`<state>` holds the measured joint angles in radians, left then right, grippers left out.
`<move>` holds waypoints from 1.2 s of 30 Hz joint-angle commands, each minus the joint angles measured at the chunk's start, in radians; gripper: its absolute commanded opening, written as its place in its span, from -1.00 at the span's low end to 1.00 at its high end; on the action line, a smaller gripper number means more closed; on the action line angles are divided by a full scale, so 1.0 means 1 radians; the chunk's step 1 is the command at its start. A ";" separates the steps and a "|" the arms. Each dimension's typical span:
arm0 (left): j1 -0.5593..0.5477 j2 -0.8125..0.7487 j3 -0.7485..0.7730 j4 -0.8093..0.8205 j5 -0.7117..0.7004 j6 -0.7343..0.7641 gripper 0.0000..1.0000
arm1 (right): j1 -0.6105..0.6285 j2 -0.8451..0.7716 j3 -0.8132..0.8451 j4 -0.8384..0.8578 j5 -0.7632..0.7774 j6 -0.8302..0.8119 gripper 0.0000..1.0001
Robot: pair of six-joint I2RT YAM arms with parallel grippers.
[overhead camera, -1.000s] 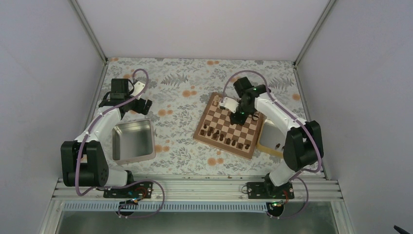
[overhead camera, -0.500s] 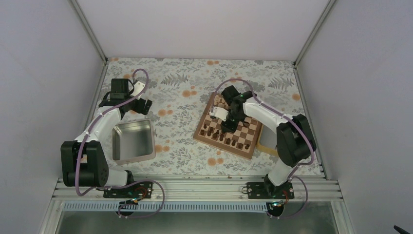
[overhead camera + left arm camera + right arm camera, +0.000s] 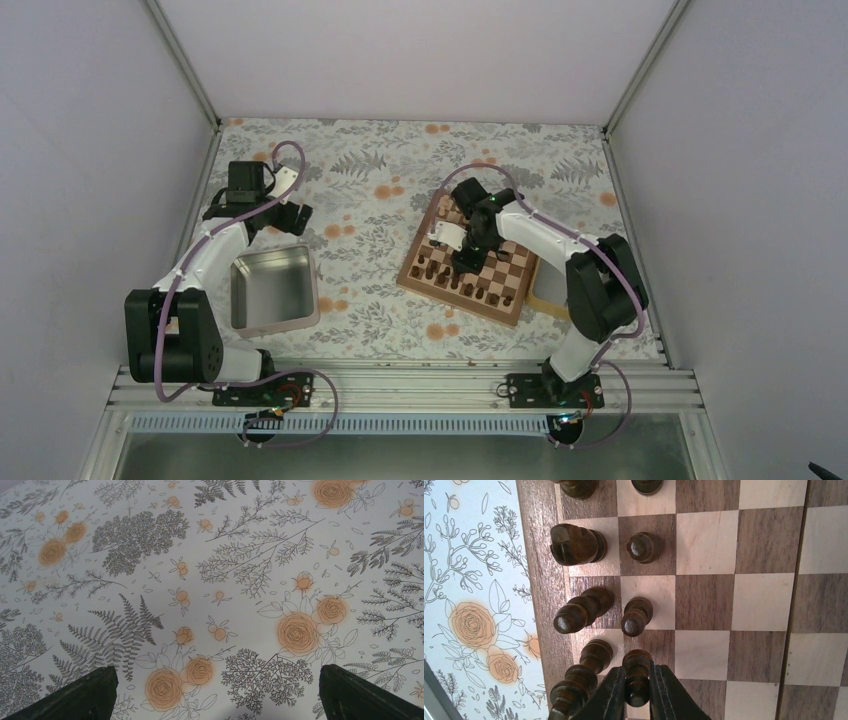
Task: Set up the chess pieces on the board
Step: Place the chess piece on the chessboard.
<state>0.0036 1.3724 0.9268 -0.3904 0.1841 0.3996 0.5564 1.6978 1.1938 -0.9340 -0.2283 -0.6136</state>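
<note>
My right gripper [image 3: 638, 674] is low over the board [image 3: 734, 580]. Its fingers [image 3: 610, 695] are pinched tight on one dark pawn [image 3: 637, 666], in line with the second row of chess pieces [image 3: 576, 544] by the board's edge. I cannot tell if the pawn touches the wood. My left gripper [image 3: 216, 675] hangs over the flowery cloth [image 3: 225, 555], fingers wide apart, holding nothing.
</note>
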 commanded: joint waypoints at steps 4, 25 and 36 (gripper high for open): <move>0.001 -0.012 0.009 0.009 0.008 -0.007 1.00 | 0.012 0.017 -0.015 0.009 0.019 0.018 -0.73; 0.001 -0.014 0.006 0.009 0.011 -0.007 1.00 | 0.011 0.026 -0.025 0.030 0.030 0.027 -0.55; 0.001 -0.019 0.007 0.007 0.009 -0.008 1.00 | -0.094 -0.170 0.027 -0.080 0.029 0.024 -0.35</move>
<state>0.0036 1.3724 0.9268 -0.3904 0.1841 0.3996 0.5282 1.6585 1.1824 -0.9401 -0.1898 -0.5938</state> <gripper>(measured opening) 0.999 0.323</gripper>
